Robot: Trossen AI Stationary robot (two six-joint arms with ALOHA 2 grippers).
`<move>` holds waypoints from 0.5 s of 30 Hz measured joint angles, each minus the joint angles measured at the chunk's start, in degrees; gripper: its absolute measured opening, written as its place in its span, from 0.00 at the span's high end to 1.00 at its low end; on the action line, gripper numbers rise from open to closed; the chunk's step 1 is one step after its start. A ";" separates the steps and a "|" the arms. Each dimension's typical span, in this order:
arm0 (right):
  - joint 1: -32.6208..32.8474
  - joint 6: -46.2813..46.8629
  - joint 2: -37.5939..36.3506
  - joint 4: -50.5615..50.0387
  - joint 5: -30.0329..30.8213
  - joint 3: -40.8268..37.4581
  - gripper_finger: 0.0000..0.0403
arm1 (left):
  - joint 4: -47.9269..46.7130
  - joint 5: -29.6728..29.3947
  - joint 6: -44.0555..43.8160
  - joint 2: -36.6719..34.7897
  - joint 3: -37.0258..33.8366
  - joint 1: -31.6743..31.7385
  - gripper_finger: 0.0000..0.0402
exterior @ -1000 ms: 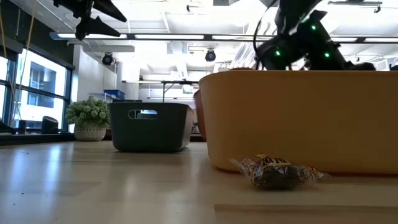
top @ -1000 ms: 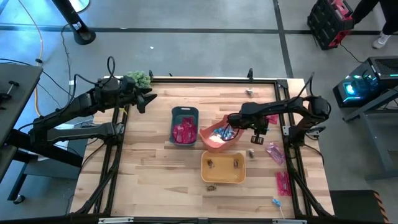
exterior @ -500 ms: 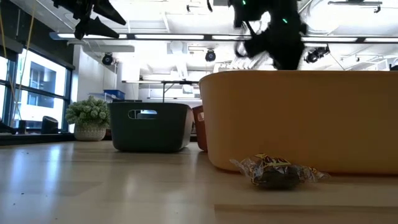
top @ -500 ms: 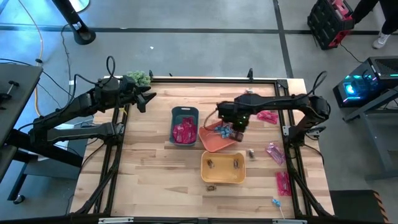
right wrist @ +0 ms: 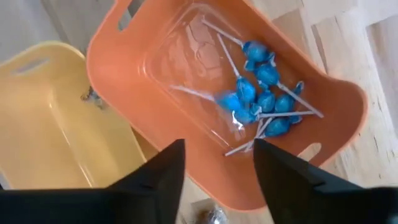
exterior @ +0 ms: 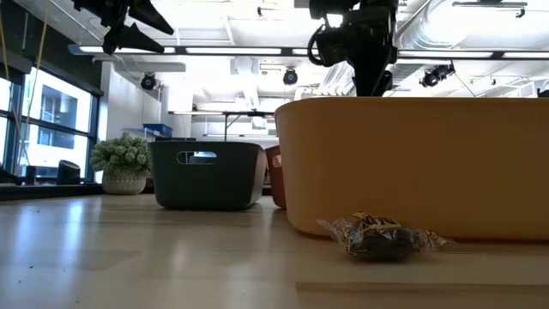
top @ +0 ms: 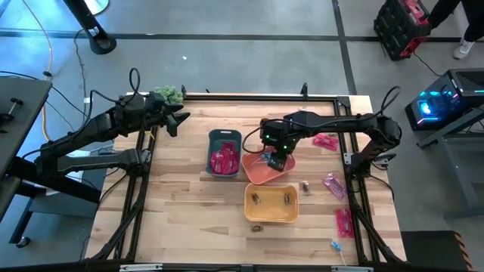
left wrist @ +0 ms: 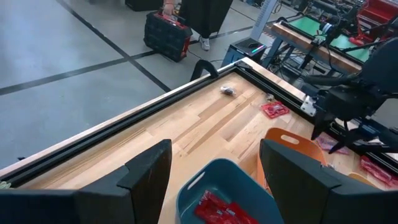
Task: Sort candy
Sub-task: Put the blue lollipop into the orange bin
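My right gripper (top: 276,159) (right wrist: 217,168) hangs open over the orange bin (top: 261,172), fingers pointing down, nothing between them. Several blue lollipops (right wrist: 261,93) lie in that bin. The grey-blue bin (top: 224,151) holds pink-red packets (left wrist: 221,208). Brown pieces (top: 257,198) lie in the yellow bin (top: 271,205). Loose candy lies on the table: pink packets (top: 327,141) (top: 334,183) (top: 344,221), a lollipop (top: 335,245), brown pieces (top: 306,185) (exterior: 382,239). My left gripper (top: 178,119) (left wrist: 214,180) waits open, raised at the far left.
A fuzzy green plant (top: 168,95) stands at the far left corner. A black frame (top: 249,95) runs round the table. The three bins stand close together mid-table; bare wood (top: 181,204) lies near left of them.
My right gripper has gone up and toward the table's left, from beside the orange bin's right end to above the bin, and has tipped from slanting to pointing nearly straight down. The orange bin has shifted a little; the other two bins have stayed where they were.
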 joint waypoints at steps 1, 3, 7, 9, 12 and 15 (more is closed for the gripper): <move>0.26 0.02 -0.02 -0.42 0.02 0.00 0.53 | 0.01 0.00 -0.01 0.00 0.00 -0.01 0.41; 0.77 0.33 -0.02 -1.82 -0.07 0.04 0.48 | 0.00 0.00 -0.01 0.02 0.00 0.00 0.41; 2.73 4.73 -0.09 -12.21 0.28 0.04 0.43 | -0.21 -0.07 -0.43 0.02 0.00 0.00 0.41; 4.79 7.57 -0.76 -16.80 1.57 -0.37 0.43 | -0.27 -0.61 -0.50 0.05 0.00 0.00 0.41; 9.72 12.76 -3.42 -18.26 1.96 -3.06 0.43 | -0.27 -1.16 -0.54 0.14 0.00 0.02 0.41; 15.28 21.58 -7.35 -15.19 -3.19 -7.87 0.43 | -0.33 -1.16 -0.56 0.22 -0.02 0.00 0.41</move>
